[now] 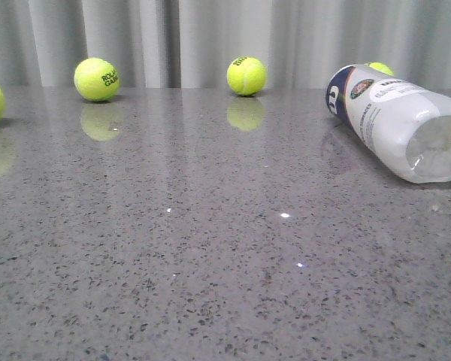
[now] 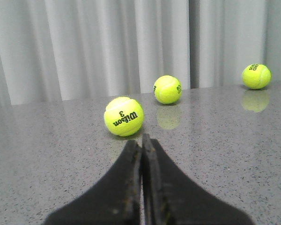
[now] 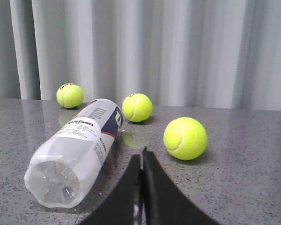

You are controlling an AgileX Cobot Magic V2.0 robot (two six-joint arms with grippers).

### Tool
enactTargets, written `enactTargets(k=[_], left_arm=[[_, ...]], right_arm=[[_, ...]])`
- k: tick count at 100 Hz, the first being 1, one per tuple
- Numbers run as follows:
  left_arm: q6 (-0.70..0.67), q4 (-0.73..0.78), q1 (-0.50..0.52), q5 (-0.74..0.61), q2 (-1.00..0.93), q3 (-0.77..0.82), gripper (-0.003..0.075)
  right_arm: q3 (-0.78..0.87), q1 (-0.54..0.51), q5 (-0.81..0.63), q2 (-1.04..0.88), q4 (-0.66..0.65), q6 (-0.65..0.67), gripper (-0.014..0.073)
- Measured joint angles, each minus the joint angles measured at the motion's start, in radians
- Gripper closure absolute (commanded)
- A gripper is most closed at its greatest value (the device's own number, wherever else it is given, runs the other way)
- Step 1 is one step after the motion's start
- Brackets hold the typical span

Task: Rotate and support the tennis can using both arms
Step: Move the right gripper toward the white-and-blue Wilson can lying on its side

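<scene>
The tennis can (image 1: 395, 120) lay on its side on the grey counter (image 1: 210, 263), its clear bottom end towards the robot and its navy end near a tennis ball (image 3: 137, 107) behind it; both the left pincer (image 2: 141, 140) and the right pincer (image 3: 141, 157) were fully closed and held nothing. The round can could easily roll away on the smooth, shiny counter if a closed pincer pushed it on one side only before the other arm supported it. Another tennis ball (image 3: 185, 138) sat just beside the can and near the right pincer, so I judged it could be knocked and then disturb the can.
</scene>
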Motion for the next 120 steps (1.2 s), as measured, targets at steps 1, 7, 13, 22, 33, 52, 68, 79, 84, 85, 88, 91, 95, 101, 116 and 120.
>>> enactTargets(k=[1, 7, 13, 22, 33, 52, 68, 79, 84, 85, 88, 91, 95, 101, 116, 120], left_arm=[[0.0, 0.0, 0.0, 0.0, 0.0, 0.0, 0.0741], [0.0, 0.0, 0.0, 0.0, 0.0, 0.0, 0.0741], [0.0, 0.0, 0.0, 0.0, 0.0, 0.0, 0.0741], [0.0, 0.0, 0.0, 0.0, 0.0, 0.0, 0.0741], [0.0, 0.0, 0.0, 0.0, 0.0, 0.0, 0.0741], [0.0, 0.0, 0.0, 0.0, 0.0, 0.0, 0.0741], [0.0, 0.0, 0.0, 0.0, 0.0, 0.0, 0.0741], [0.0, 0.0, 0.0, 0.0, 0.0, 0.0, 0.0741], [0.0, 0.0, 0.0, 0.0, 0.0, 0.0, 0.0741], [0.0, 0.0, 0.0, 0.0, 0.0, 0.0, 0.0741], [0.0, 0.0, 0.0, 0.0, 0.0, 0.0, 0.0741], [0.0, 0.0, 0.0, 0.0, 0.0, 0.0, 0.0741], [0.0, 0.0, 0.0, 0.0, 0.0, 0.0, 0.0741], [0.0, 0.0, 0.0, 0.0, 0.0, 0.0, 0.0741], [0.0, 0.0, 0.0, 0.0, 0.0, 0.0, 0.0741], [0.0, 0.0, 0.0, 0.0, 0.0, 0.0, 0.0741]], right_arm=[[0.0, 0.0, 0.0, 0.0, 0.0, 0.0, 0.0662], [0.0, 0.0, 0.0, 0.0, 0.0, 0.0, 0.0662], [0.0, 0.0, 0.0, 0.0, 0.0, 0.0, 0.0662], [0.0, 0.0, 0.0, 0.0, 0.002, 0.0, 0.0662], [-0.011, 0.0, 0.019, 0.0, 0.037, 0.004, 0.0662], [-0.153, 0.0, 0.177, 0.004, 0.083, 0.008, 0.0662], [-0.362, 0.0, 0.402, 0.111, 0.085, 0.008, 0.0662], [-0.531, 0.0, 0.578, 0.248, 0.087, 0.008, 0.0662], [-0.606, 0.0, 0.67, 0.316, 0.087, 0.008, 0.0662], [-0.616, 0.0, 0.681, 0.335, 0.087, 0.008, 0.0662], [-0.668, 0.0, 0.724, 0.376, 0.087, 0.008, 0.0662], [-0.708, 0.0, 0.774, 0.415, 0.087, 0.008, 0.0662], [-0.764, 0.0, 0.818, 0.473, 0.087, 0.008, 0.0662], [-0.828, 0.0, 0.88, 0.554, 0.087, 0.008, 0.0662], [-0.934, 0.0, 0.938, 0.705, 0.087, 0.01, 0.0659], [-0.943, 0.0, 0.938, 0.74, 0.087, 0.01, 0.0658]])
